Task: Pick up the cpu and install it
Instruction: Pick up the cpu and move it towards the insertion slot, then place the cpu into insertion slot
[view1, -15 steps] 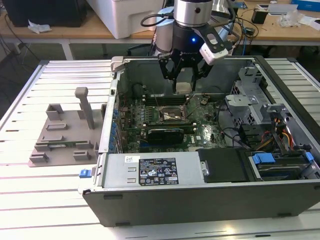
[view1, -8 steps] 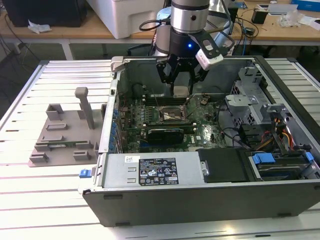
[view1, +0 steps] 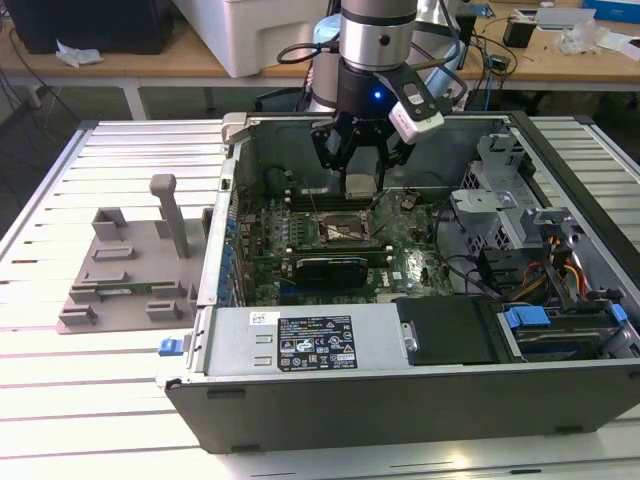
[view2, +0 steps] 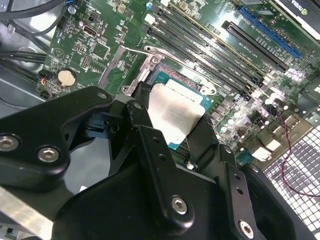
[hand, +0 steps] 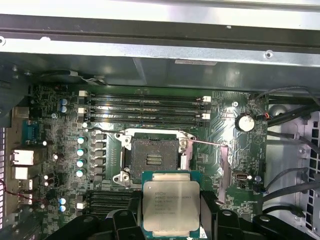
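Open PC case (view1: 400, 395): bare mobo socket (hand: 154, 159) lies directly below tool (view1: 360, 165), clear gap between. Tool clamped on cpu (hand: 171, 205), lid up, held flat, edges approx. square to socket, not yet seated.

The cpu (hand: 171, 204), a small flat square chip with a silvery-grey metal lid and a thin green border, sits clamped between the black fingers (hand: 212, 223) of the gripper (hand: 171, 220), one finger against each opposite edge. It lies level, its lid with faint print turned up toward the wrist, and part of it reaches out past the fingertips.
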